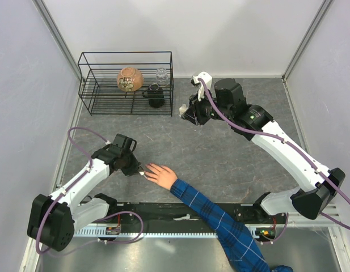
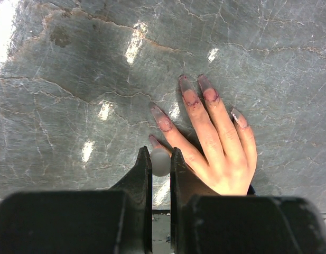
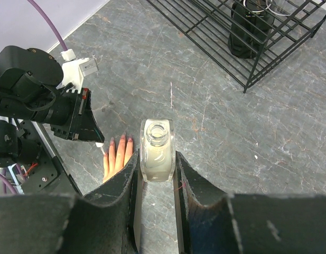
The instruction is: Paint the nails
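Note:
A bare hand with a blue plaid sleeve lies flat on the table, fingers spread toward the left. Its long nails show smudged dark-pink polish. My left gripper is shut on a white brush cap, held right over the nail of the nearest finger. My right gripper is shut on a small clear open bottle of pale liquid, held far back near the rack. The hand also shows in the right wrist view.
A black wire rack stands at the back left, holding a brown bowl, a black object and a glass jar. Grey walls enclose the marbled table on three sides.

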`<state>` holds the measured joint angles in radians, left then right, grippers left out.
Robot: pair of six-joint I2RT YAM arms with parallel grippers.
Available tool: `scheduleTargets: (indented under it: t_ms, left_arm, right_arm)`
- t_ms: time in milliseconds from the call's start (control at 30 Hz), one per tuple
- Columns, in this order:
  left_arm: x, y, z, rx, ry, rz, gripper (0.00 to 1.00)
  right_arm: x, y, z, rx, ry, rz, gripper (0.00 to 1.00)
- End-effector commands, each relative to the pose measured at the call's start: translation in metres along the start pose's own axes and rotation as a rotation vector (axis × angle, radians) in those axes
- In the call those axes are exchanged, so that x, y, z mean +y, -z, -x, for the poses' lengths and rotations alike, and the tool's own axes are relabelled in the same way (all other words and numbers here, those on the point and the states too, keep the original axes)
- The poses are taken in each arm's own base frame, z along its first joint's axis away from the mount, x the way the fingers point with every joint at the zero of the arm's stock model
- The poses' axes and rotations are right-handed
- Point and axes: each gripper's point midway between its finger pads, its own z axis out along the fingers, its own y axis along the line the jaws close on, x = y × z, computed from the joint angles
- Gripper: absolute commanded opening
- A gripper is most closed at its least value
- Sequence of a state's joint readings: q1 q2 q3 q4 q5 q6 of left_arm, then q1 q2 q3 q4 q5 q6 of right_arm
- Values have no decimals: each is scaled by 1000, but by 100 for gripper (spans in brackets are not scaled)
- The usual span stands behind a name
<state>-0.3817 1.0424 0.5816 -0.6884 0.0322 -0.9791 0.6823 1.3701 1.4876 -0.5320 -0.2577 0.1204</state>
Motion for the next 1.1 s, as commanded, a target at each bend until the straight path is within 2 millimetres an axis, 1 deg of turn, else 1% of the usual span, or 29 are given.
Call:
scheduleTargets:
  t_ms: [0, 167, 400, 933, 1067]
  left_arm:
    - [2, -3, 3, -9, -23, -2, 2]
    - [4, -6, 1, -1, -21, 5, 2]
    - [2, -7, 1, 0, -26, -4, 2]
    - [-4, -4, 9, -24, -32, -16, 2]
    - [-1, -6, 7, -17, -27, -4, 2]
  right_arm:
    - [4, 2, 14, -45, -4, 19, 0]
    - [3, 2, 15, -46, -2, 18, 0]
    - [2, 1, 14, -44, -4, 17, 0]
    - [2, 1, 14, -42, -7, 19, 0]
    - [2, 2, 15, -47, -5, 20, 0]
